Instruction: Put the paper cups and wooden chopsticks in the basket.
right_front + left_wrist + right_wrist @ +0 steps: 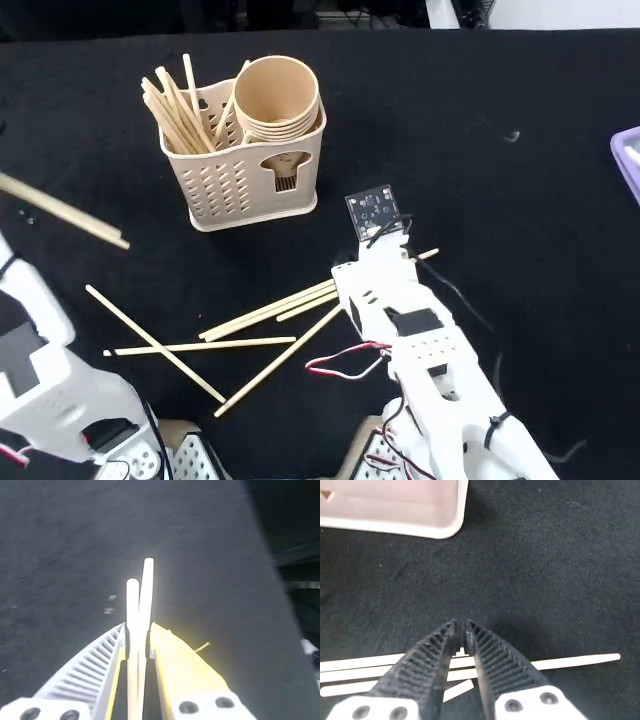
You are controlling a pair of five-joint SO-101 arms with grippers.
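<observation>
Our left pincer (138, 630) clamps two pale wooden chopsticks (141, 595) jutting past its tips, so we should stand them upright over the beige slotted plastic basket (245, 185) before releasing; our right pincer (461, 625), jaws pressed nearly together, sits just over the loose chopsticks (570, 661).

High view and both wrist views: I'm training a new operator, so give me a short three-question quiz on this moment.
1. True or false: the paper cups sit stacked inside the basket.
2. How many chopsticks does the left gripper hold?
3. The right gripper is: A) inside the basket; B) over loose chopsticks on the table; C) above the cups.
Key: 1 true; 2 two; 3 B.
</observation>
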